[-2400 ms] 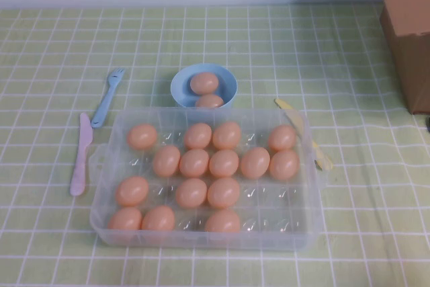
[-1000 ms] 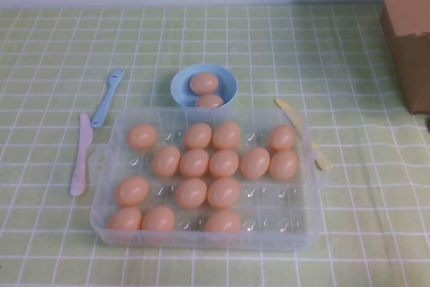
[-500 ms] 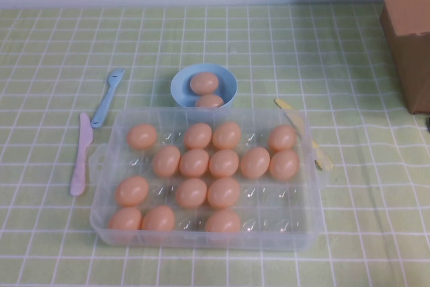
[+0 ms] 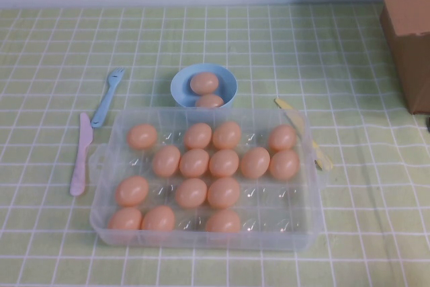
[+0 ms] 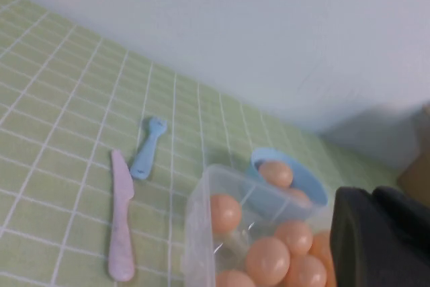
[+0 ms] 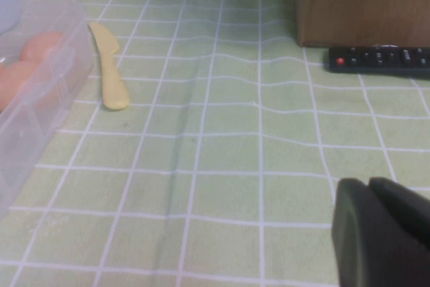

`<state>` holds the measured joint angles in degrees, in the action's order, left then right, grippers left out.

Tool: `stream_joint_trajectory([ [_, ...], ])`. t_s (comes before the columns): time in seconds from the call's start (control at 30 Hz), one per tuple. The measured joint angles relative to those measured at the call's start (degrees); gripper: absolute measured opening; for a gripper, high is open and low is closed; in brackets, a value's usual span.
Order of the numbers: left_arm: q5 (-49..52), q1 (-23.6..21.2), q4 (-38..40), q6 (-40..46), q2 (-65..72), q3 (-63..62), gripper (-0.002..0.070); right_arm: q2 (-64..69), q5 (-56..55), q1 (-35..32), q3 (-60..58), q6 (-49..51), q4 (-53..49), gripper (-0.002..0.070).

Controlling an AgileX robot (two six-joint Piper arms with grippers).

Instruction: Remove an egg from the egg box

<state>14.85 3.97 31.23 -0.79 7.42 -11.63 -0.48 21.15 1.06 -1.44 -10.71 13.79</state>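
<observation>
The clear plastic egg box (image 4: 299,226) sits at the table's front centre with several tan-orange eggs (image 4: 224,163) in its cups. It also shows in the left wrist view (image 5: 195,223) with eggs (image 5: 267,260), and its corner shows in the right wrist view (image 6: 47,109). Neither arm shows in the high view. My left gripper (image 5: 373,196) is shut and empty, off the box's left front side. My right gripper (image 6: 369,183) is shut and empty, above the cloth to the right of the box.
A light-blue bowl (image 4: 225,80) with two eggs stands behind the box. A blue fork (image 4: 107,97) and a pink knife (image 4: 80,154) lie to its left, a yellow knife (image 4: 300,130) along its right side. A cardboard box (image 4: 406,25) and a black remote (image 6: 379,58) are at the far right.
</observation>
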Motion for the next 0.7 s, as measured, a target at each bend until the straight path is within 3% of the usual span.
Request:
stream_joint_trajectory([
  [0.23, 23.49, 0.0, -12.8, 5.08, 21.67, -19.52, -0.0005, 0.0, 0.0, 0.0, 0.0, 0.0, 0.0, -0.0018],
  [0.4, 35.72, 0.0, -15.03, 13.81, 37.37, -30.65, -0.0005, 0.0, 0.0, 0.0, 0.0, 0.0, 0.0, -0.0018],
  [0.57, 41.14, 0.65, -14.94, 22.4, 50.71, -38.08, -0.0005, 0.0, 0.0, 0.0, 0.0, 0.0, 0.0, -0.0018],
  [0.7, 41.21, 3.61, -15.17, 29.51, 59.95, -42.48, -0.0005, 0.0, 0.0, 0.0, 0.0, 0.0, 0.0, -0.0018],
])
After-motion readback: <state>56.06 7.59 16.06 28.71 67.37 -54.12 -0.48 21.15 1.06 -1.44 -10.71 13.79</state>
